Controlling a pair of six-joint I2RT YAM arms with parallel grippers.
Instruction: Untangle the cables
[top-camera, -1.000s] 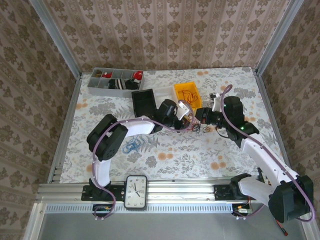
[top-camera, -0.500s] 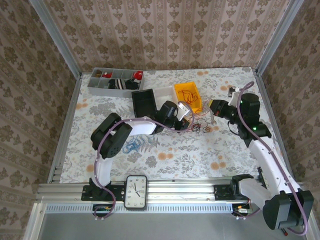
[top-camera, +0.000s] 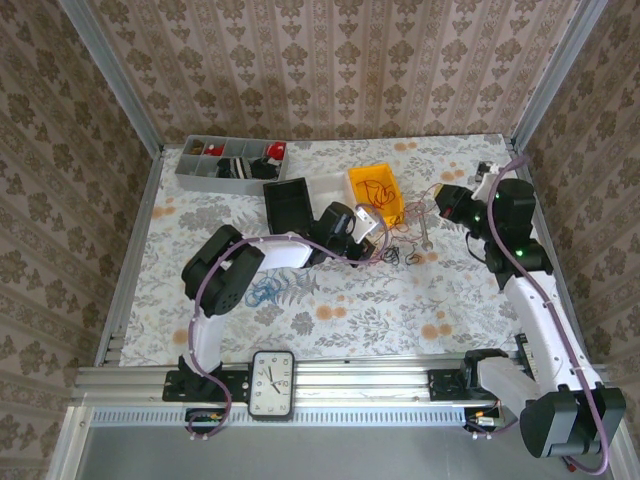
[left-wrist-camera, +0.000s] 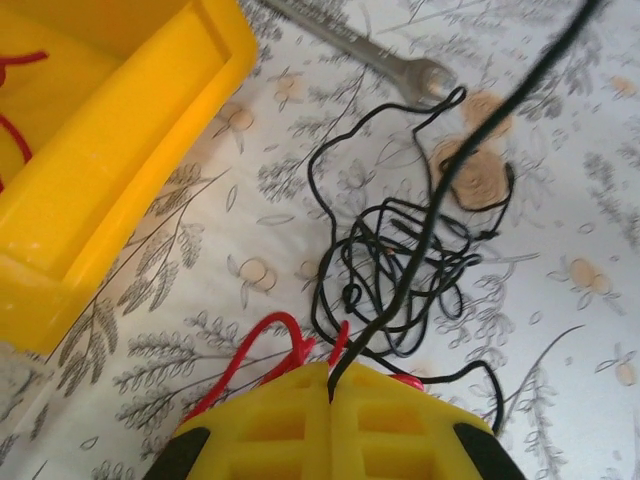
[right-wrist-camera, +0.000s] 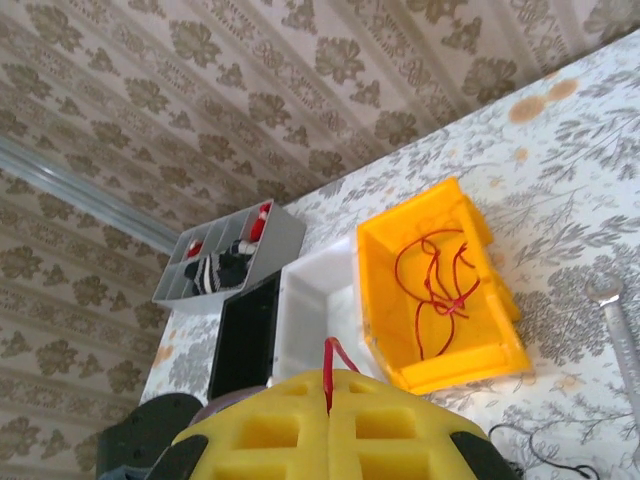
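Observation:
A tangle of black cable (left-wrist-camera: 400, 270) lies on the floral table, with red cable loops (left-wrist-camera: 262, 345) beside it. My left gripper (left-wrist-camera: 330, 378) is shut on a black strand that runs taut up to the right. In the top view the left gripper (top-camera: 375, 236) sits at the tangle (top-camera: 395, 250). My right gripper (right-wrist-camera: 328, 385) is shut on a red cable (right-wrist-camera: 330, 358); in the top view this gripper (top-camera: 446, 200) hangs right of the yellow bin. A blue cable bundle (top-camera: 262, 292) lies by the left arm's elbow.
The yellow bin (right-wrist-camera: 500, 345) holds a loose red cable (right-wrist-camera: 435, 290). A white bin (right-wrist-camera: 315, 300), a black bin (right-wrist-camera: 245, 335) and a grey divided tray (right-wrist-camera: 225, 260) stand behind. A wrench (left-wrist-camera: 370, 50) lies near the tangle. A clock (top-camera: 272, 383) sits on the front rail.
My right gripper has moved right and back, away from the tangle, drawing the red cable with it. The left gripper stays at the tangle.

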